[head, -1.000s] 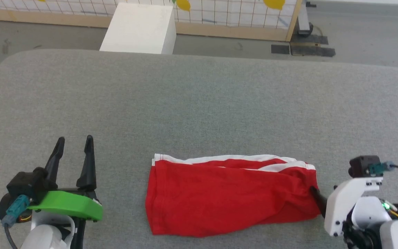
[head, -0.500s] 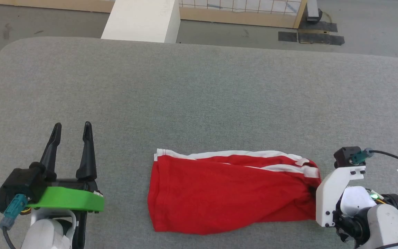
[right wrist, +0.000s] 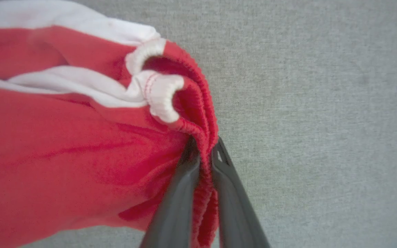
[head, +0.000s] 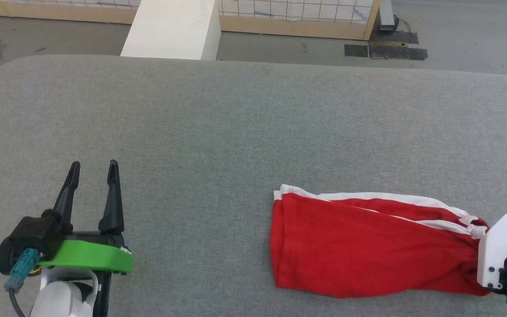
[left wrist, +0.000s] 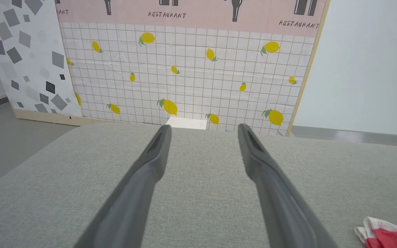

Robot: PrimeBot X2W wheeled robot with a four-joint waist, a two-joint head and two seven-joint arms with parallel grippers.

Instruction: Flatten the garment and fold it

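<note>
The red garment (head: pixel 368 246) with white trim lies bunched lengthwise on the grey padded table (head: pixel 236 132), right of centre near the front edge. In the right wrist view my right gripper (right wrist: pixel 203 146) is shut on the garment's (right wrist: pixel 64 144) gathered red hem, which is pinched between both fingers. From the head view, that arm's white wrist mount (head: pixel 497 251) covers the cloth's right end. My left gripper (head: pixel 93 168) stands open at the lower left, far from the cloth, nothing between its fingers (left wrist: pixel 157 155). A garment corner (left wrist: pixel 388 236) peeks in at the left wrist view's bottom right.
A white box (head: pixel 170 28) stands on the floor behind the table's far edge. A lemon-patterned partition (left wrist: pixel 191 69) rises beyond it. Dark plates (head: pixel 385 50) lie on the floor at the back right. Bare grey table stretches between the two grippers and toward the far edge.
My right gripper has dragged the garment to the right across the table. The head camera shifted a little. The left gripper stayed open in place.
</note>
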